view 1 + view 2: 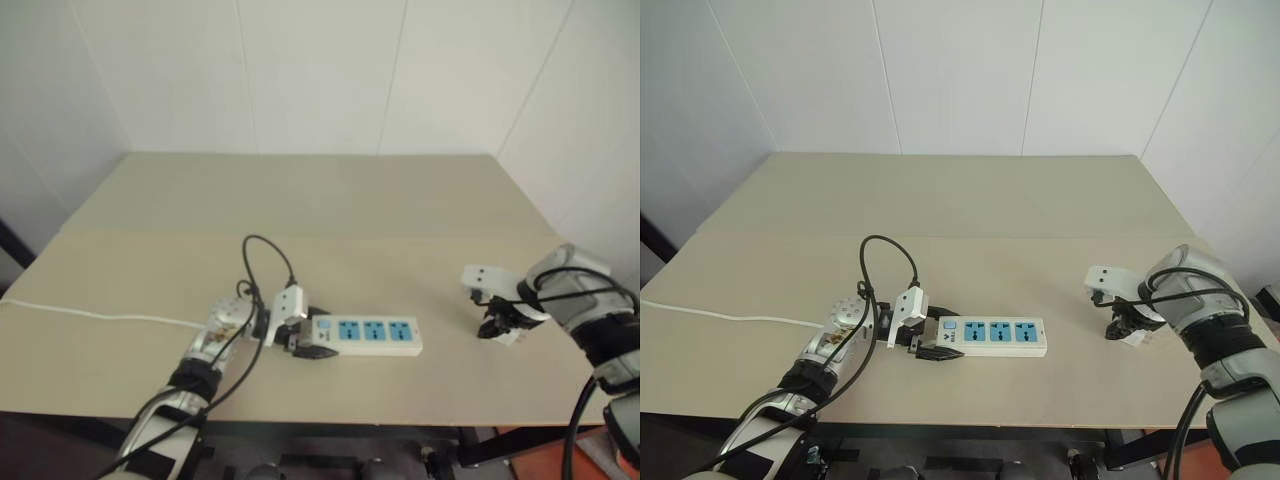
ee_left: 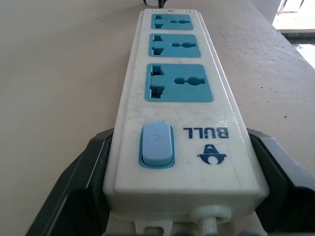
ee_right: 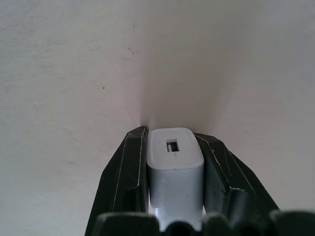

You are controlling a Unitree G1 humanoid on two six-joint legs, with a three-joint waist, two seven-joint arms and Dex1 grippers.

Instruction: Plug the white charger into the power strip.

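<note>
The power strip (image 1: 372, 335) lies flat on the beige table (image 1: 330, 210), a white bar with three blue sockets (image 2: 179, 82) and a blue switch (image 2: 157, 145). My left gripper (image 1: 303, 340) is shut on its switch end, one black finger (image 2: 81, 189) on each long side. Off to the right, apart from the strip, my right gripper (image 1: 497, 327) points down at the tabletop. It is shut on the white charger (image 3: 175, 169), whose end with a small slot faces up. A white corner of the charger (image 1: 510, 339) pokes out below the fingers (image 3: 129, 164).
The strip's thin white cord (image 1: 100, 316) runs left across the table to its edge. A black cable loop (image 1: 262, 245) arches over my left wrist. White walls close off the far and right sides of the table; the front edge is near both arms.
</note>
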